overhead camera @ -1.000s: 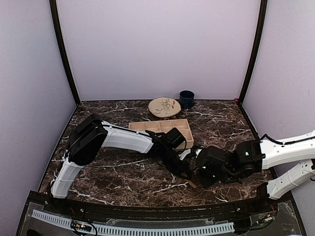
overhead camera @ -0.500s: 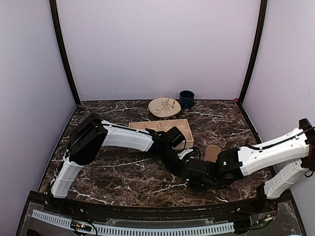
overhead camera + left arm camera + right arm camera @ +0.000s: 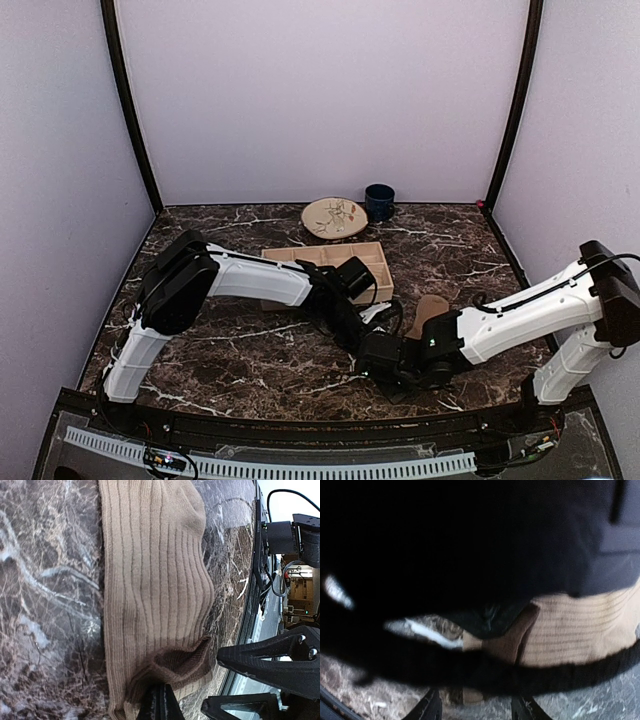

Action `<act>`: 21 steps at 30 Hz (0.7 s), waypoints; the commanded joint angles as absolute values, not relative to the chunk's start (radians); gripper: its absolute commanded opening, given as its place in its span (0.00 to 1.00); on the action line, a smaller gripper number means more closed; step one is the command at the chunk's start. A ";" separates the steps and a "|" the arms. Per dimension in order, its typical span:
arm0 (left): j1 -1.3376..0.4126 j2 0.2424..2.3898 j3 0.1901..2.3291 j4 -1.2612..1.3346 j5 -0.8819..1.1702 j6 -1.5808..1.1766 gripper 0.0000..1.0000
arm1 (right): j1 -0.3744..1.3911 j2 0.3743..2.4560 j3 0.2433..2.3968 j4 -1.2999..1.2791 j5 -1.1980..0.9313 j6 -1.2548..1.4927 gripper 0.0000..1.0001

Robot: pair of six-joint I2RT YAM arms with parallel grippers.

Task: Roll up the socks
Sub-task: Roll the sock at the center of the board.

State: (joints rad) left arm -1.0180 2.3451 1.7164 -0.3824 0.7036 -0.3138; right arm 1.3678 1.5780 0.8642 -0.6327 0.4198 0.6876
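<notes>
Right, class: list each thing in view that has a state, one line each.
tan sock: lying flat, one end folded over
left gripper: shut on the sock's folded end
right gripper: open, not gripping
mug: upright
plate: lying flat, face up

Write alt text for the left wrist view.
A tan ribbed sock lies flat along a dark marble table, its near end folded back on itself and pinched in the shut left gripper at the bottom edge. The right gripper waits at lower right, its two black fingers apart, just beside that fold.
</notes>
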 commanded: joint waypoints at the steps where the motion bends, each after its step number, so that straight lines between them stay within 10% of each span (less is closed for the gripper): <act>1: -1.010 2.381 1.716 -0.484 0.676 -0.295 0.00 | 1.364 1.629 0.880 -0.626 0.417 0.672 0.49; 21: -1.008 2.376 1.718 -0.508 0.696 -0.269 0.00 | 1.332 1.685 0.815 -0.657 0.387 0.719 0.47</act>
